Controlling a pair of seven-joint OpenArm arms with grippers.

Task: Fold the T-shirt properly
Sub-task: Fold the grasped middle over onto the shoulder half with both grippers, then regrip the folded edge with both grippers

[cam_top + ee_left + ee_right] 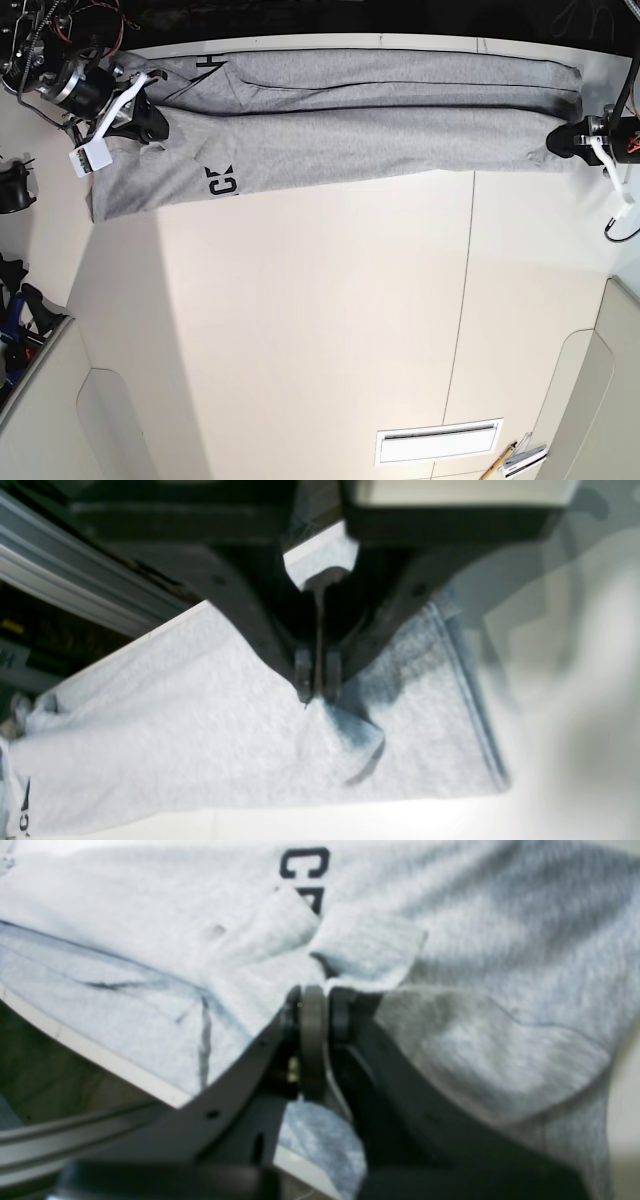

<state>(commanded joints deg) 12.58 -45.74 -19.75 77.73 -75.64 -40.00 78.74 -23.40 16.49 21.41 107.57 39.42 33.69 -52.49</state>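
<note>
Closest to the lens, my left gripper [318,692] and right gripper [327,995] were each clamped narrow on cloth, near opposite sides of the white tabletop [320,310]. The grey T-shirt [350,150] lay in a long layered strip along one tabletop edge, black block letters [221,180] showing near the tabletop's right-gripper side.

In the base view, we see open counter [320,300] across the centre; a white rectangular item lies toward the lower right.

There are one T-shirt [350,150], two hands [318,680] [325,1010] and one table [300,330].
</note>
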